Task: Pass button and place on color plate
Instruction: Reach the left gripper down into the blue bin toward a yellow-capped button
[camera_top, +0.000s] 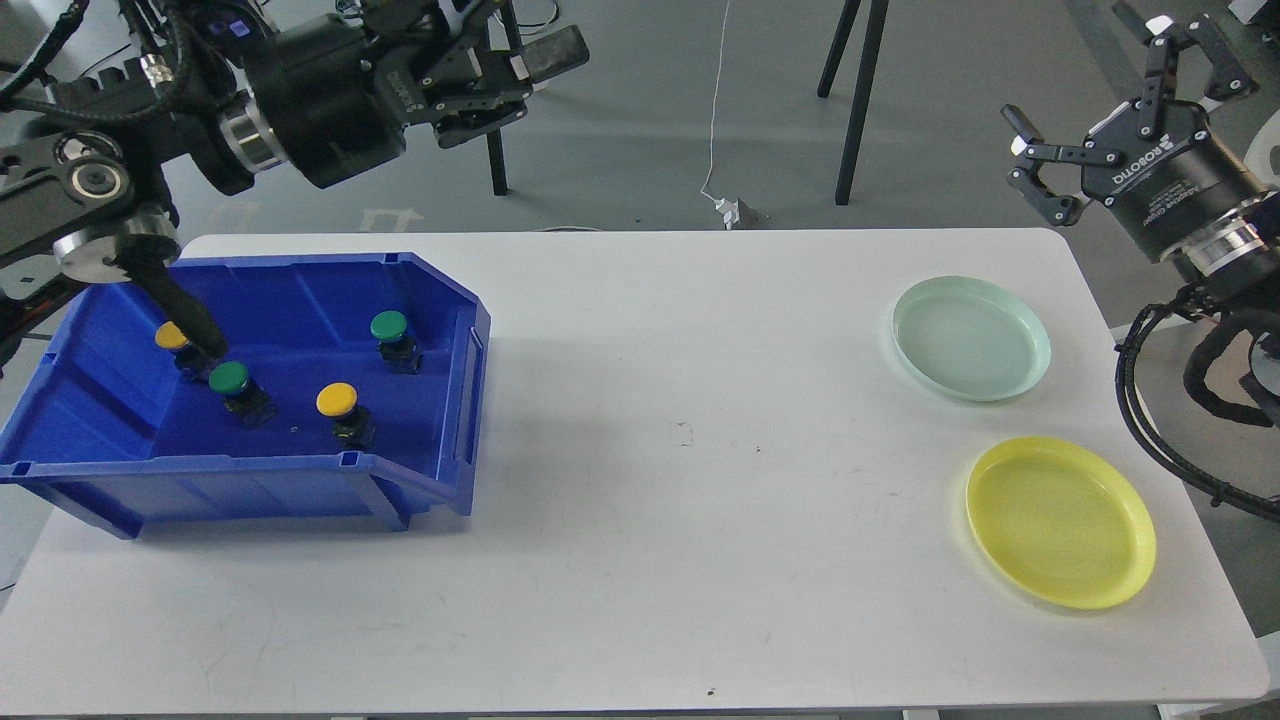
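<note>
A blue bin (468, 400) at the table's left holds several push buttons: a green one (389, 326), a yellow one (337, 399), a second green one (229, 378), and a second yellow one (170, 336) partly behind my arm's black cable. My left gripper (512, 45) is open and empty, high above the bin's far edge, pointing right. My right gripper (1085, 72) is open and empty beyond the table's far right corner. A pale green plate (970, 338) and a yellow plate (1060, 520) lie at the right.
The white table (680, 520) has a small mark at its middle. Black stand legs (855, 100) and a white cable with a plug (735, 210) are on the floor beyond the far edge. My right arm's cables hang off the table's right side.
</note>
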